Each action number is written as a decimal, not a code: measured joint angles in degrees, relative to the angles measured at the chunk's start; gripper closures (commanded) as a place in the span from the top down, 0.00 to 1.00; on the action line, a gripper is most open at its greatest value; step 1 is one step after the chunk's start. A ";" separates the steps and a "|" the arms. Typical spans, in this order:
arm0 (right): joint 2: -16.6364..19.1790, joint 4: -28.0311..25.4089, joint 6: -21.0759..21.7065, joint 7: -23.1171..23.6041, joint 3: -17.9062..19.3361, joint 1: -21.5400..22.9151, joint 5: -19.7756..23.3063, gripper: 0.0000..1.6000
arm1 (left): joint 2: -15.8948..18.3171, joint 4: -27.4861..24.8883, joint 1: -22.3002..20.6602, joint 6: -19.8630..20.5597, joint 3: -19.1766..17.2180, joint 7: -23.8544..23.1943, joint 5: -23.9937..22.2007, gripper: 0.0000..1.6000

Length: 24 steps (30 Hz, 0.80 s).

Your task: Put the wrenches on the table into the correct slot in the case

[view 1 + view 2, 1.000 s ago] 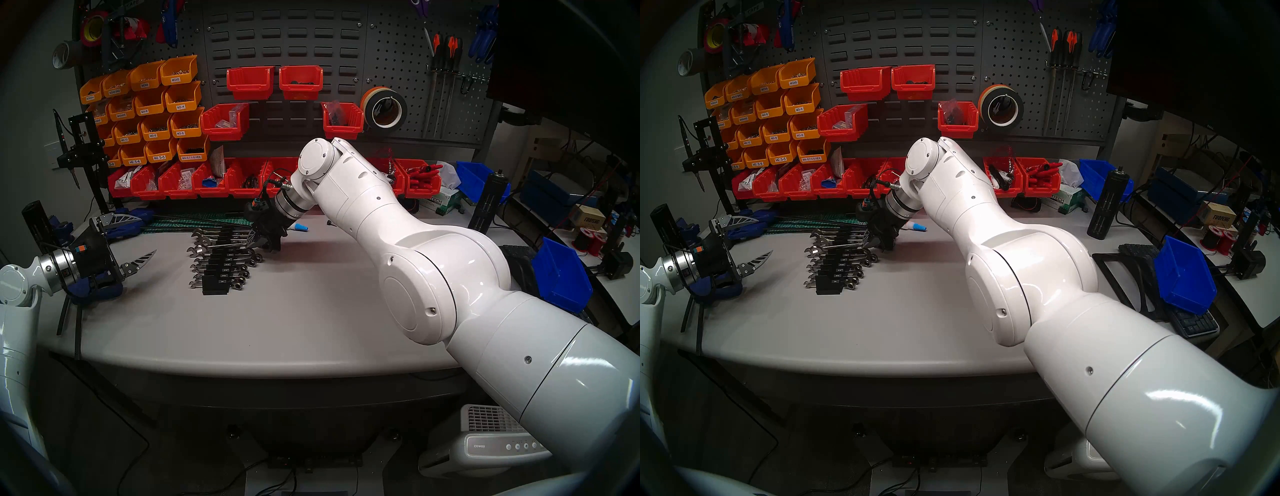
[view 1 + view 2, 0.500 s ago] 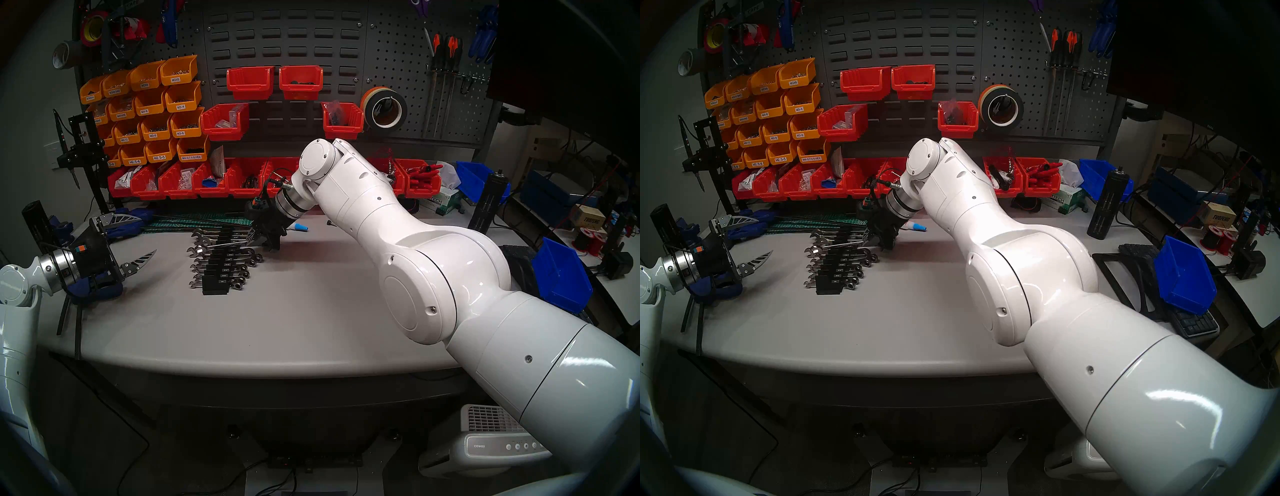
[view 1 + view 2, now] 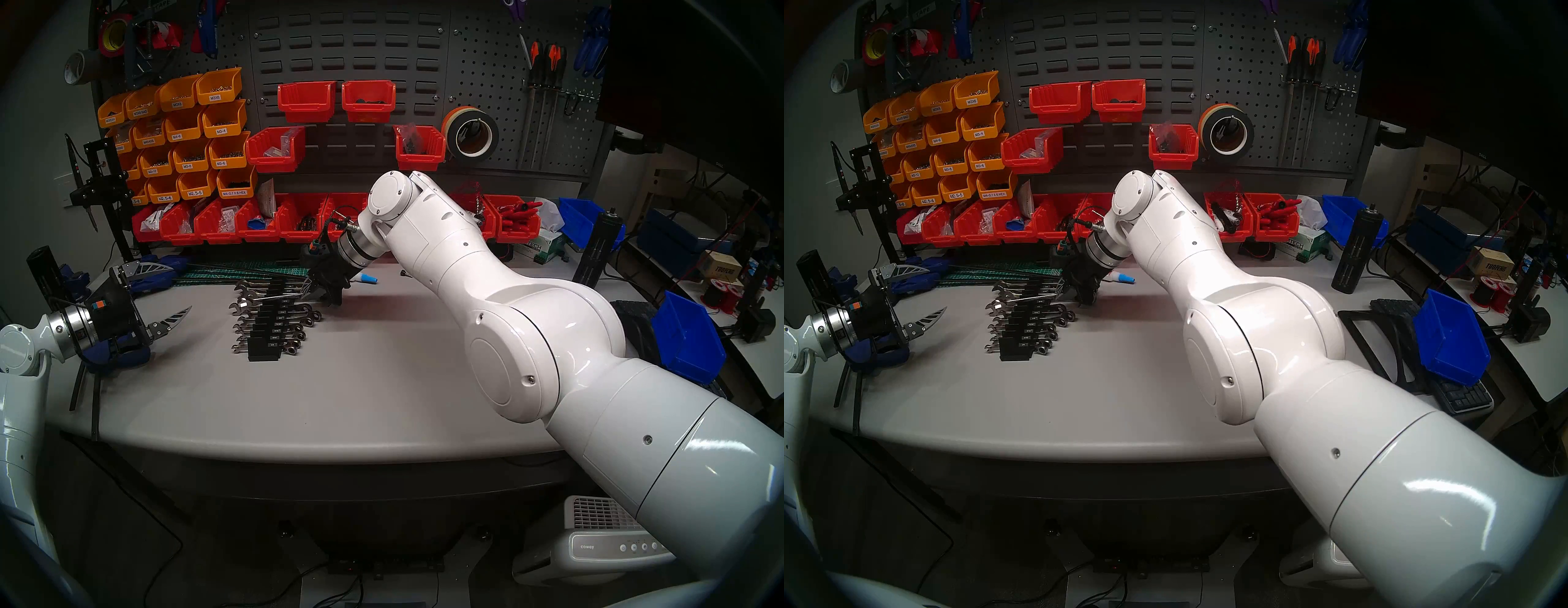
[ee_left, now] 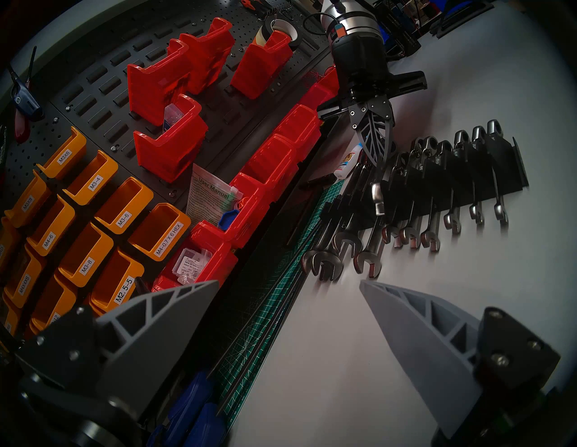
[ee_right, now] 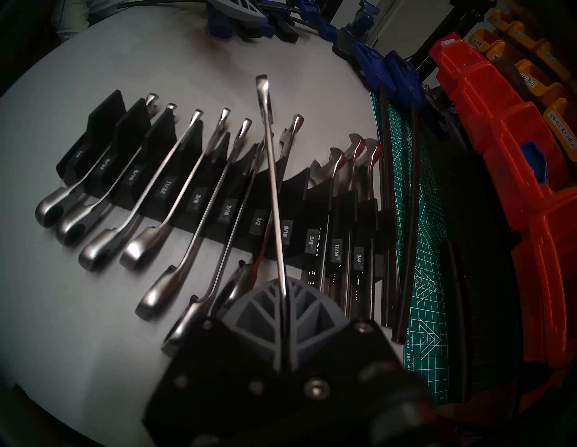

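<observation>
At the frame's left edge the left gripper (image 3: 172, 293) hangs with its ribbed grey fingers spread wide, holding nothing. Centre-left on the grey table (image 3: 339, 382) stands the black stepped plastic wrench rack (image 3: 271, 327), most grooves filled. Just above its middle, the right gripper (image 3: 306, 293) is clenched on a long chrome combination wrench (image 5: 270, 174), tilted over the rack.

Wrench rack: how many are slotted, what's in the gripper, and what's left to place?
Mostly done: the black rack already has chrome wrenches seated in most of its labelled grooves. In hand: the right gripper is shut on one wrench, held raised and slanted above the middle grooves, around the 1/2 and 9/16 labels. Left: seating that wrench. No other loose wrench shows on the table. The left gripper is open and empty, off to the side.
</observation>
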 measured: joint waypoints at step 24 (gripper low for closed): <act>0.02 -4.72 1.69 0.72 0.42 -1.82 -0.16 0.00 | 0.00 0.00 0.00 0.00 -0.01 -0.01 0.00 1.00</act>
